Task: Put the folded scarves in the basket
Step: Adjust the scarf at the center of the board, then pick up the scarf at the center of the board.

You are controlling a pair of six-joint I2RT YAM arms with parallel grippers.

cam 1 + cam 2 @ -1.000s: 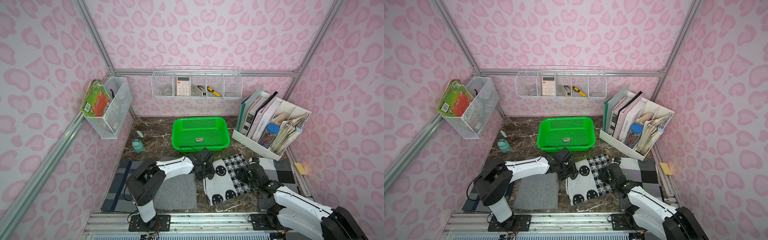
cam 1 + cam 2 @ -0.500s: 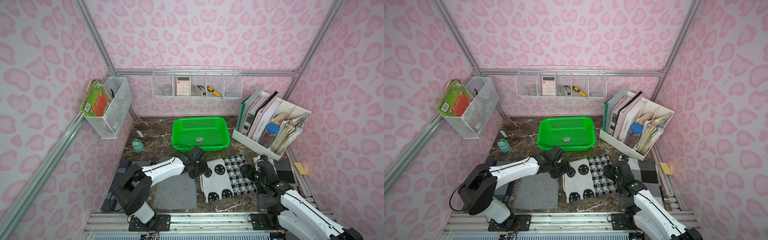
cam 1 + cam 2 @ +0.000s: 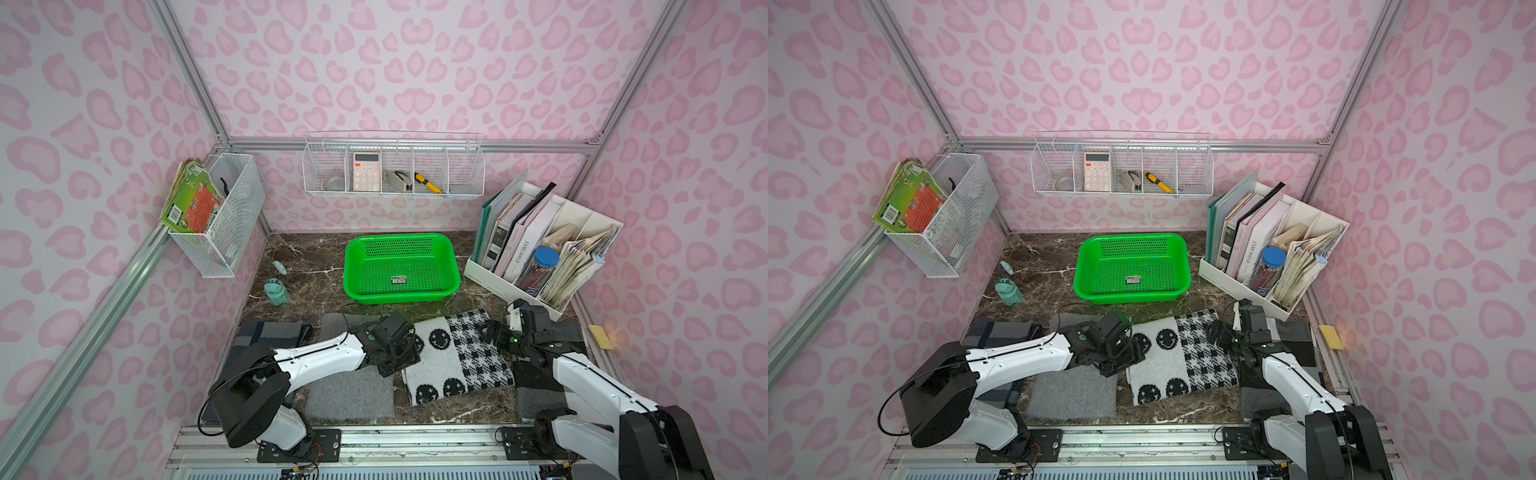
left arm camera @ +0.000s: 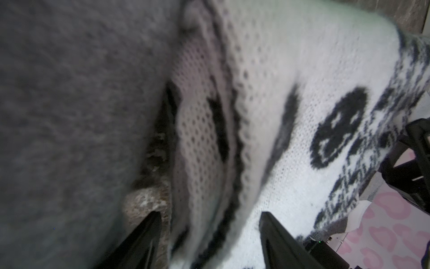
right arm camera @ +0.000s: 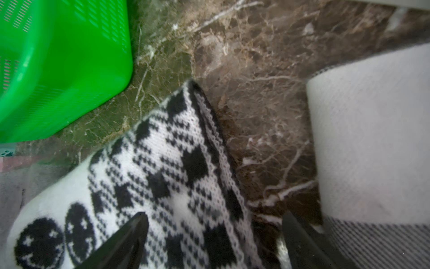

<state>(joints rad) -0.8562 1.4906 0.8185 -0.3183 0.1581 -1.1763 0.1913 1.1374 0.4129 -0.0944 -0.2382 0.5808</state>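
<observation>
Lying flat: my task piece, the folded black-and-white knitted scarf (image 3: 453, 357) with smiley faces and a checked panel, rests on the dark brown marble surface (image 3: 307, 282), as both top views show (image 3: 1179, 357).
Scarf and basket: the scarf is outside the bright green rectangular perforated plastic basket (image 3: 401, 296), in front of its near wall. They are close but apart, with a strip of marble (image 5: 162, 69) between them in my right wrist view.
Basket: it stands upright behind the scarf with a small sticker (image 3: 400, 280) on its floor.
Left jaws: they stand apart, clamped on nothing, low at the scarf's left edge. In my left wrist view one finger (image 4: 139, 240) hangs over the gap of marble beside the plain grey felt cloth (image 4: 69, 116). The other finger (image 4: 279, 240) is over the white knit (image 4: 290, 116), and the scarf's layered edge runs between them.
Right jaws: these are also spread wide and hold nothing, at the scarf's right edge. One finger (image 5: 125, 240) is above the checked panel (image 5: 167, 181) and the other (image 5: 300, 242) is above bare marble, next to a pale woven cloth (image 5: 372, 139).
Contact: I cannot tell whether any fingertip touches the knit.
Arms: my left arm (image 3: 320, 357) reaches across the grey felt cloth (image 3: 353, 395), and my right arm (image 3: 590, 374) comes in over the cloth on the right.
</observation>
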